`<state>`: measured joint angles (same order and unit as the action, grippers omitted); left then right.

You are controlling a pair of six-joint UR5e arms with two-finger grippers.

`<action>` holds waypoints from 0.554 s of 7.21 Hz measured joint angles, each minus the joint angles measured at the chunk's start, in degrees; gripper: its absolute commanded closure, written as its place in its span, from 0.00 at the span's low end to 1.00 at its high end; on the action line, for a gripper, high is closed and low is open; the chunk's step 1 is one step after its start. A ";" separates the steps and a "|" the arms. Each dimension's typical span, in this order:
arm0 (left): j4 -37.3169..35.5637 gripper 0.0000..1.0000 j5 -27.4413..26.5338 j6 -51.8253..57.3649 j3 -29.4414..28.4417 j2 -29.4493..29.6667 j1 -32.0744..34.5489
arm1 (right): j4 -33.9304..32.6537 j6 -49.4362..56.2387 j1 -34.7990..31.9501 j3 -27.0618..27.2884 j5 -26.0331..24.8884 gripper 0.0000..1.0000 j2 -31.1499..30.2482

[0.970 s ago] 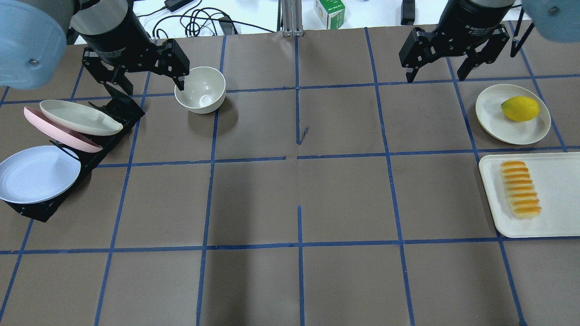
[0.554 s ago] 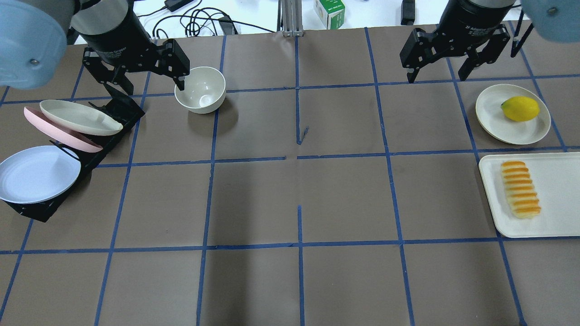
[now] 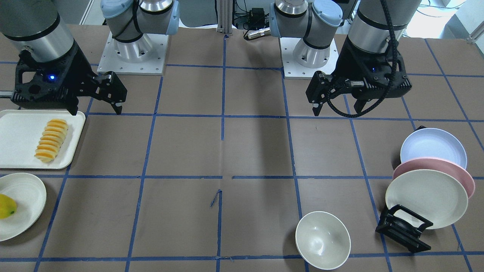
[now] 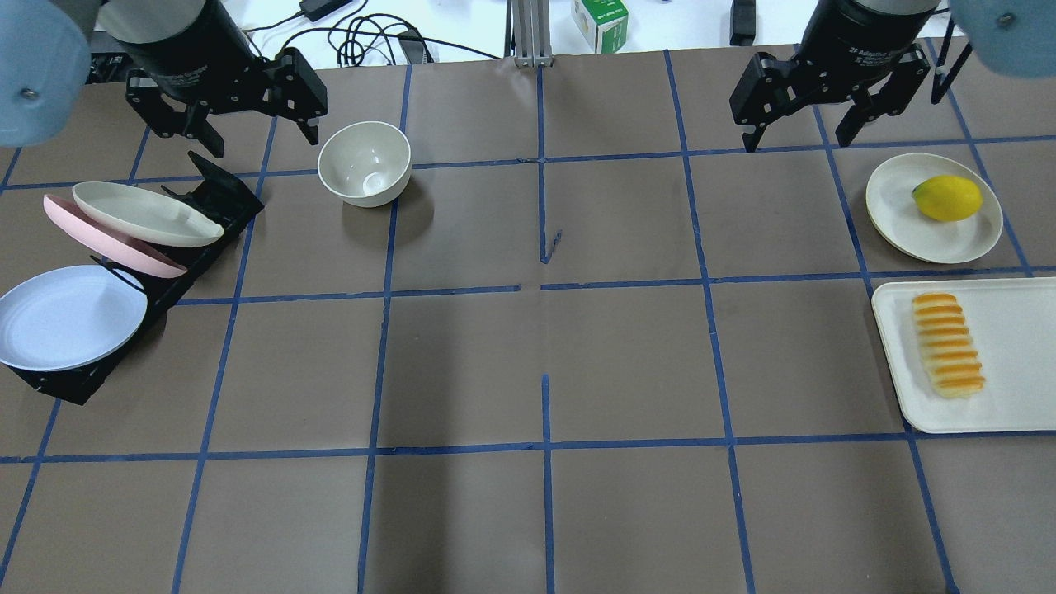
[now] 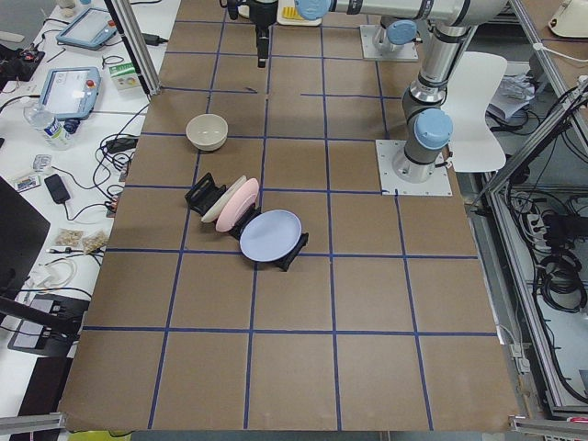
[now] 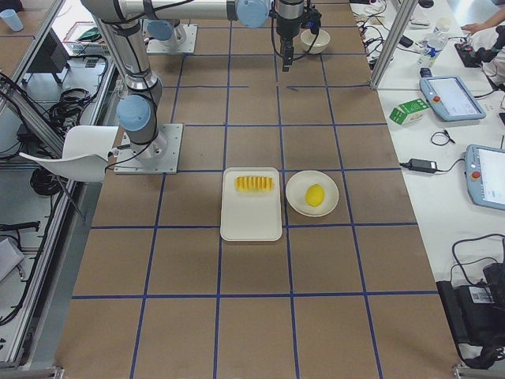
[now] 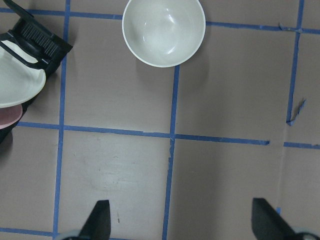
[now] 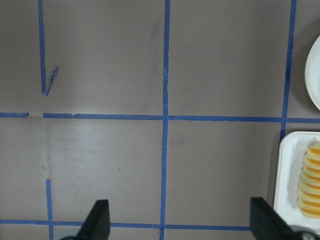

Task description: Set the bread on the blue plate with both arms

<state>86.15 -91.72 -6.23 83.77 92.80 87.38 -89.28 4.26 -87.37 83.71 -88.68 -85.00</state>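
Observation:
The bread (image 4: 948, 345), a ridged yellow-orange loaf, lies on a white tray (image 4: 1016, 388) at the right edge; it also shows in the front view (image 3: 51, 140) and the right wrist view (image 8: 311, 182). The blue plate (image 4: 66, 318) leans in a black rack (image 4: 216, 200) at the far left, also seen in the front view (image 3: 433, 146). My left gripper (image 4: 264, 142) is open and empty, hovering between the rack and a bowl. My right gripper (image 4: 796, 142) is open and empty, well above the table at the back right, away from the bread.
A cream bowl (image 4: 365, 162) stands right of my left gripper. A pink plate (image 4: 91, 235) and a cream plate (image 4: 140, 214) lean in the same rack. A yellow fruit (image 4: 947, 198) sits on a cream plate (image 4: 899, 210) beyond the tray.
My left gripper has moved back and to the left, away from the bowl. My right gripper has hardly moved. Both stay open.

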 measured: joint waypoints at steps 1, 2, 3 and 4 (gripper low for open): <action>0.53 0.00 -0.08 0.02 -0.32 -0.68 -4.22 | 0.26 0.71 0.38 0.36 -0.28 0.00 -0.02; 1.16 0.00 -0.11 -0.07 -0.50 -1.37 -8.75 | 0.49 1.73 0.93 0.60 -0.88 0.00 -0.03; 1.48 0.00 -0.12 -0.21 -0.70 -1.85 -13.35 | 0.59 2.43 1.52 0.73 -1.56 0.00 -0.03; 1.55 0.00 -0.07 -0.06 -0.84 -2.00 -17.65 | 0.63 3.05 2.05 0.97 -1.93 0.00 -0.09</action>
<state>87.70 -91.79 -6.28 82.93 90.81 69.73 -88.66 7.31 -85.33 84.68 -90.60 -85.08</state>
